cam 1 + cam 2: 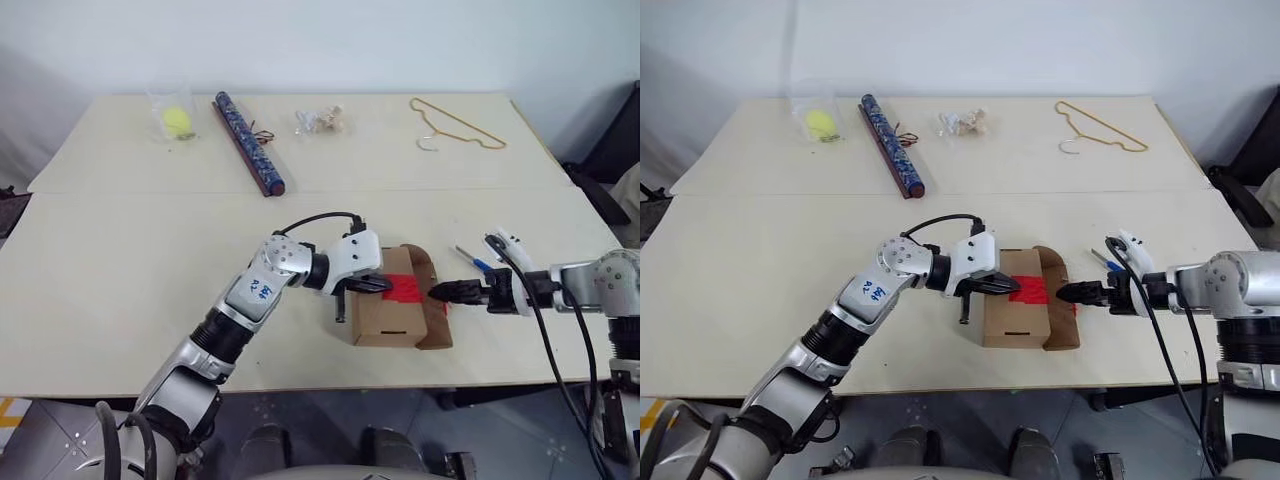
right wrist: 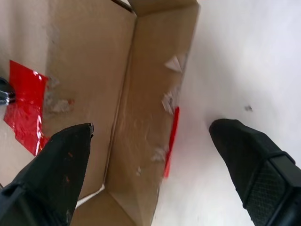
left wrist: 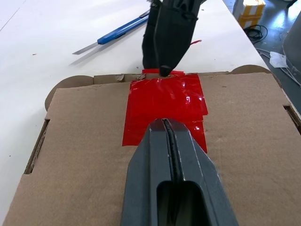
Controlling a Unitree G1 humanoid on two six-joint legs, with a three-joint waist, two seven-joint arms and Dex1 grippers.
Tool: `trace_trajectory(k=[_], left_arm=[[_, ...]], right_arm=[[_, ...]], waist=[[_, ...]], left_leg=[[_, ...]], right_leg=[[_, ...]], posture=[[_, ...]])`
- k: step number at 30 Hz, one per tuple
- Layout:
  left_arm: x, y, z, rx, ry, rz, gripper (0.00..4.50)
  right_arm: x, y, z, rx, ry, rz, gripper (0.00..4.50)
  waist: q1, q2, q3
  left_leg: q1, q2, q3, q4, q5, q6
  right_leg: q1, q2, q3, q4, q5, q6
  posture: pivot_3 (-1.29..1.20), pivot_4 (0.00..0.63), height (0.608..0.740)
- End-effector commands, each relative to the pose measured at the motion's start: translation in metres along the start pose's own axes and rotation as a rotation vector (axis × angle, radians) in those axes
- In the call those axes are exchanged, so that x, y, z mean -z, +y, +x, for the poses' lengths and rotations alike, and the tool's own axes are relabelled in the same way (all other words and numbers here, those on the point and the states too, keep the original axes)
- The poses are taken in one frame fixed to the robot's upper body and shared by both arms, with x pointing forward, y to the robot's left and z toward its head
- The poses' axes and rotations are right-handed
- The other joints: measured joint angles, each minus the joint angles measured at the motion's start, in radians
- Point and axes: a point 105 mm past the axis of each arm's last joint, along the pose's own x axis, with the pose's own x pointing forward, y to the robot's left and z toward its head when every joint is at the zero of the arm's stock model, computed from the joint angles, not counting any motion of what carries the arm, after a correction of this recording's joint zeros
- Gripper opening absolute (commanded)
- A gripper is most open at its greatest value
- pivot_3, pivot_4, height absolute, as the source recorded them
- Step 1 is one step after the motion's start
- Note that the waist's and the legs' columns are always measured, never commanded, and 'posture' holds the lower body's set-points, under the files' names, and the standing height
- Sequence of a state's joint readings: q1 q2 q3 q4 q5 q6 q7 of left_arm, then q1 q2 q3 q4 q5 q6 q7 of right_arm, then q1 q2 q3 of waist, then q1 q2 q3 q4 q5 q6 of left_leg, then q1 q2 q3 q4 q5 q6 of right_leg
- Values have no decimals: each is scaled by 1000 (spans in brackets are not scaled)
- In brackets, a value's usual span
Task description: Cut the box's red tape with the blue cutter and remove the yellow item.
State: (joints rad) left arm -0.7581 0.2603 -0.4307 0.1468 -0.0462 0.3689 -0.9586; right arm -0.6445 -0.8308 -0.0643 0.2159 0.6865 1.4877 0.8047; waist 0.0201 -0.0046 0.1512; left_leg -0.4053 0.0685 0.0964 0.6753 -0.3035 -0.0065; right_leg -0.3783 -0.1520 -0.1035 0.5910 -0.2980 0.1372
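From the head view the box [image 1: 392,310] sits near the table's [image 1: 120,260] front edge, left gripper [image 1: 378,285] pressed shut on its red tape [image 3: 164,106], while the right wrist view shows the right gripper [image 2: 150,155] spread wide astride a light, bendy flap (best pinched at its edge).

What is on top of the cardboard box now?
On the box lies the cut red tape. The shut left gripper rests on it; the open right gripper is at the box's right edge. The inside is covered by the flaps.
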Motion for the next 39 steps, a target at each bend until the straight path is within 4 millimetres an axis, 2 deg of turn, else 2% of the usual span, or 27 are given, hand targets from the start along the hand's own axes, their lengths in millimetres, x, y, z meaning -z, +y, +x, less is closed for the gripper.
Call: trace_trajectory(k=[1, 8, 18, 21, 22, 25, 26, 33, 36, 39], left_arm=[[36, -8, -1, 8, 120, -84, 0], [37, -6, -3, 0, 125, -82, 0], [37, -5, -5, -3, 120, -78, 0], [37, -5, -7, -4, 113, -76, 0], [37, -5, -7, -5, 110, -76, 0], [37, -6, -10, 0, 98, -81, 0], [38, -7, -11, 1, 95, -82, 0], [37, -10, -8, 2, 47, -109, 0], [28, -7, 3, -37, -9, -116, 0], [21, -3, 10, -62, -49, -112, 0]], right_arm=[[6, -1, 11, -34, 34, 2, 4384], [9, 18, 29, -142, 83, -27, 2131], [12, 30, 54, -192, 146, -76, 2131], [12, 28, 58, -171, 154, -101, 1558], [11, 27, 58, -165, 153, -112, 1215], [3, 29, 50, -144, 126, -135, 217], [1, 30, 47, -145, 120, -143, 49], [-17, 37, 13, -70, 68, -216, 49], [-31, 48, -19, -2, 46, -283, 49], [-39, 58, -38, 27, 38, -318, 49]], waist=[[-2, -1, -1], [-15, -1, -1], [-25, -1, -1], [-26, -1, -1], [-26, -1, -1], [-23, -1, -1], [-23, -1, -1], [-4, 2, 1], [14, 7, 5], [23, 7, 6]], left_leg=[[0, 0, 0, 0, 0, 0], [1, 1, 0, -1, 1, -2], [1, 2, 0, -2, 2, -3], [2, 3, 1, -3, 2, -4], [3, 3, 1, -4, 3, -5], [3, 4, 2, -6, 4, -6], [3, 4, 2, -7, 4, -7], [-1, 4, 7, -10, 9, -15], [-2, 4, 8, -10, 9, -15], [-9, 3, 8, -7, 7, -12]], right_leg=[[0, 0, 0, 0, 0, 0], [0, 0, -1, 1, 0, 1], [-1, 1, -1, 2, 1, 1], [-1, 1, -1, 2, 1, 1], [-1, 1, -1, 3, 1, 1], [-4, 2, -1, 5, 1, 2], [-5, 2, -1, 5, 1, 2], [-15, 1, -1, 14, 1, 2], [-16, 1, -1, 13, 1, 2], [-19, 0, -1, 11, 1, 3]], posture=[[0, 150, 740], [0, 150, 740], [0, 150, 740], [0, 150, 740], [0, 150, 740], [0, 150, 740], [0, 150, 740], [0, 150, 740], [0, 150, 740], [0, 150, 740]])
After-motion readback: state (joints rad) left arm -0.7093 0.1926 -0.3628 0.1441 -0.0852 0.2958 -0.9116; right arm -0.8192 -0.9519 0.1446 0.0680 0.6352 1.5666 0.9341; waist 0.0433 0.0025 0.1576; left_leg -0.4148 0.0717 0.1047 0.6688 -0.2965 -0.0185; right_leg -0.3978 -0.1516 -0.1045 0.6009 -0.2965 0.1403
